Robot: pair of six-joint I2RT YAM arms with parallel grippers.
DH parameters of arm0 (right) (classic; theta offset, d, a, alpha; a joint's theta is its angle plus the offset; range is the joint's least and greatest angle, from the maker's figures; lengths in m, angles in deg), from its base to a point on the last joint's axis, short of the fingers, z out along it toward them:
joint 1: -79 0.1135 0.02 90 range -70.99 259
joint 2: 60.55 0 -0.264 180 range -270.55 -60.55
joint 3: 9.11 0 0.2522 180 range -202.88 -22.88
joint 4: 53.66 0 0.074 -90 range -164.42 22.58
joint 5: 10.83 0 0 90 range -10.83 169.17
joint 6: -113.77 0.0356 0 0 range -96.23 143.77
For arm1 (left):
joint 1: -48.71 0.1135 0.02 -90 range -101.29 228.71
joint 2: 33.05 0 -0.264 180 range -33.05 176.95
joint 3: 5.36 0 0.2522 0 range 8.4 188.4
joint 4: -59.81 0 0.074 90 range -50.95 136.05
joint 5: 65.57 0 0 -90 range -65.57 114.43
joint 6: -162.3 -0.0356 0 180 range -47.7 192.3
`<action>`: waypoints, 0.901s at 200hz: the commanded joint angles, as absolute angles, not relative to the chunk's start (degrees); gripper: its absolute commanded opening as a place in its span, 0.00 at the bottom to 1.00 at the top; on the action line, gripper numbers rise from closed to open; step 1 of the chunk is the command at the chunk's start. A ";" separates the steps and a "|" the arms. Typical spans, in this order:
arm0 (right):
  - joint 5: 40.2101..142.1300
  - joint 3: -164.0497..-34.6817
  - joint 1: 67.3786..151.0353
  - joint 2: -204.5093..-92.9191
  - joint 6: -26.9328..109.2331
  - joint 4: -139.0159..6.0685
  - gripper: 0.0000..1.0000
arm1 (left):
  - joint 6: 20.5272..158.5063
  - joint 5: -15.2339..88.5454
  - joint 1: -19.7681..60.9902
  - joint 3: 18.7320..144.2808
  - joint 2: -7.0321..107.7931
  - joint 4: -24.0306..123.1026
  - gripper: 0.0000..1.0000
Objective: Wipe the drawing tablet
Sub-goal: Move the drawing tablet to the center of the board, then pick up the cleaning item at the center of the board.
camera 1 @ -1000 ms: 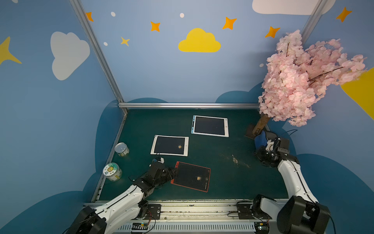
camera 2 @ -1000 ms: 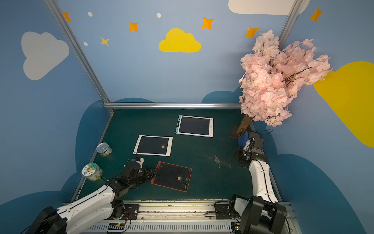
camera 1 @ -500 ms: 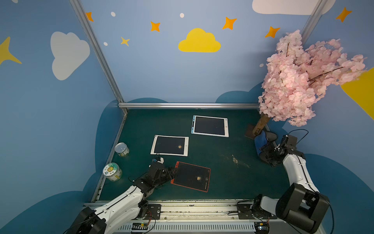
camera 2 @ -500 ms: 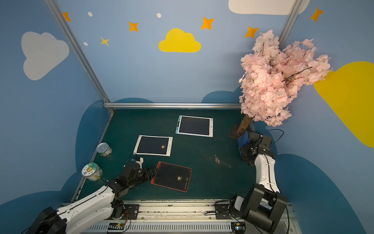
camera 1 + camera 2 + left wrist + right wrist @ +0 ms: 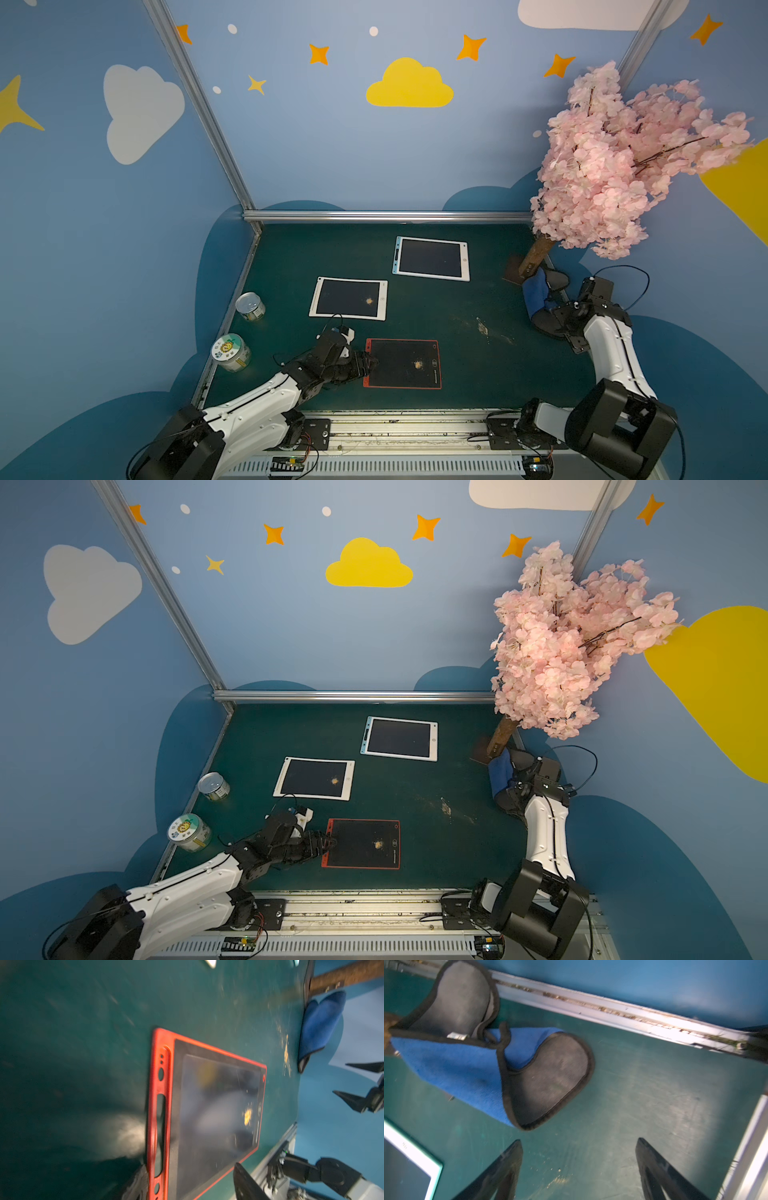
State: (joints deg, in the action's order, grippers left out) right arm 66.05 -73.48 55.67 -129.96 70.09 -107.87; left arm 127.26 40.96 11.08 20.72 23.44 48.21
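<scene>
The left gripper is showing as a dark blur in both top views. Its wrist view is catching fingers apart astride the near corner of the red drawing tablet, contact unclear. The tablet is lying flat, long axis running away from that gripper. The right wrist view is showing what the top views are hiding: the right gripper gaping wide, empty, blue cloth ahead.

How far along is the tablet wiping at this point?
Done: nothing visibly; yellow smudges sit on the red tablet and the white tablet. In hand: the left tool rests at the red tablet's edge; the right tool hangs open near the blue cloth, not holding it. Left: grasp the cloth, wipe.
</scene>
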 commanded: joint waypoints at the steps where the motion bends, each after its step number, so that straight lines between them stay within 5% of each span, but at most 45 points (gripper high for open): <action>1: 61.06 -74.68 55.36 -130.56 73.05 -107.96 0.84 | 128.78 44.08 9.68 20.86 26.47 45.78 0.66; 64: 60.08 -88.81 56.29 -148.81 76.67 -114.33 0.85 | 118.02 35.17 9.77 31.80 20.57 27.27 0.66; 111: 68.60 -97.27 59.33 -164.02 75.45 -110.01 0.86 | 114.61 32.67 10.90 33.97 7.18 26.98 0.69; 180: 72.39 -104.24 61.34 -177.50 72.39 -109.29 0.86 | 114.73 36.22 12.40 33.39 10.13 30.98 0.69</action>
State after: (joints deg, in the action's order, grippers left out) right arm 71.14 -101.20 61.14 -174.30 73.57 -108.50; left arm 114.51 34.23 11.98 35.10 9.85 28.60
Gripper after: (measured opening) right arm 0.863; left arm 0.686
